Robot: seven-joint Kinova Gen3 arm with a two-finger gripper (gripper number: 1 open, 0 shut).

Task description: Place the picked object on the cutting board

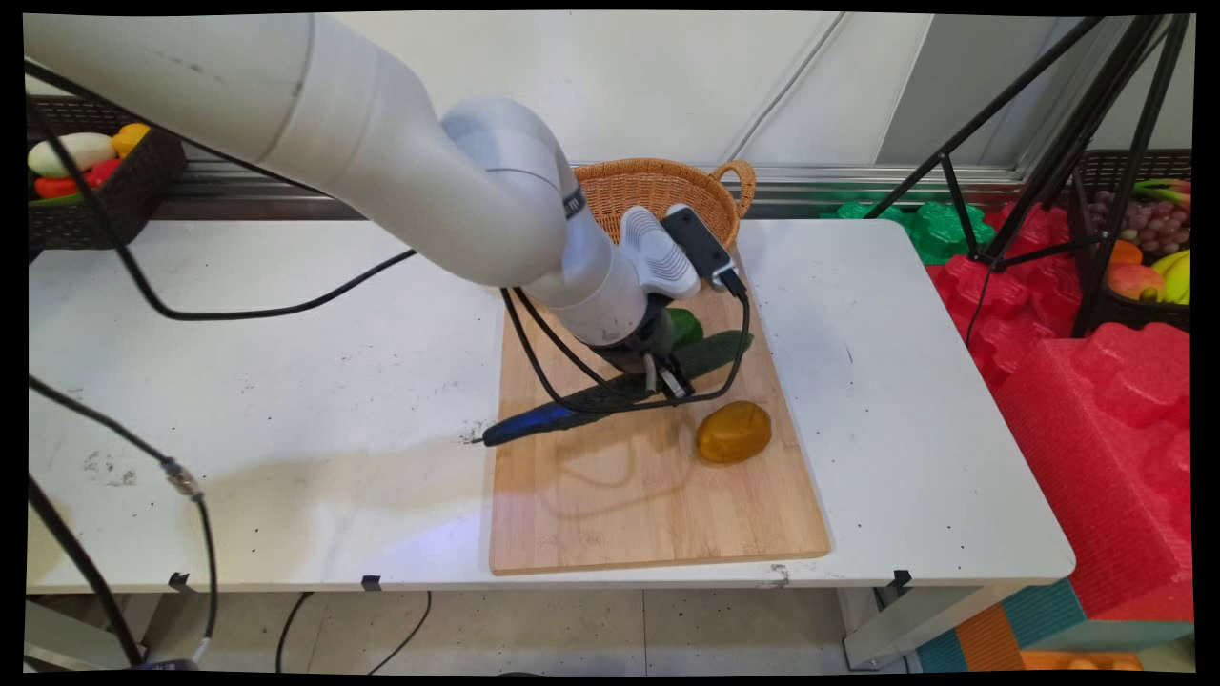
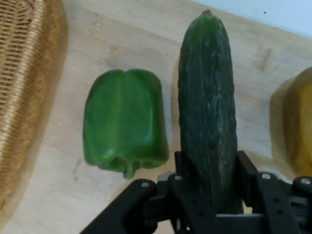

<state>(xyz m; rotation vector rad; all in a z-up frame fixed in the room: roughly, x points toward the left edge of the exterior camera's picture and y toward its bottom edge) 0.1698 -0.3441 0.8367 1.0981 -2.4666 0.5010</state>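
Gripper [image 2: 207, 170] fingers are pressed against both flanks of the cucumber [image 2: 207, 107], which lies on the cutting board [image 1: 629, 505] beside the green pepper [image 2: 124, 122]. You should judge it stiff, waxy, likely slippery; hold mid-length.

The gripper [image 1: 667, 376] straddles the cucumber [image 2: 207, 112] on the cutting board [image 1: 610, 505], so both its flanks are taken. The green pepper [image 2: 124, 124] crowds one side, just apart from the cucumber, with the wicker basket [image 1: 667, 191] blocking the board's far edge. A yellow fruit [image 1: 732, 432] sits near the other side. The board's near edge lies bare.
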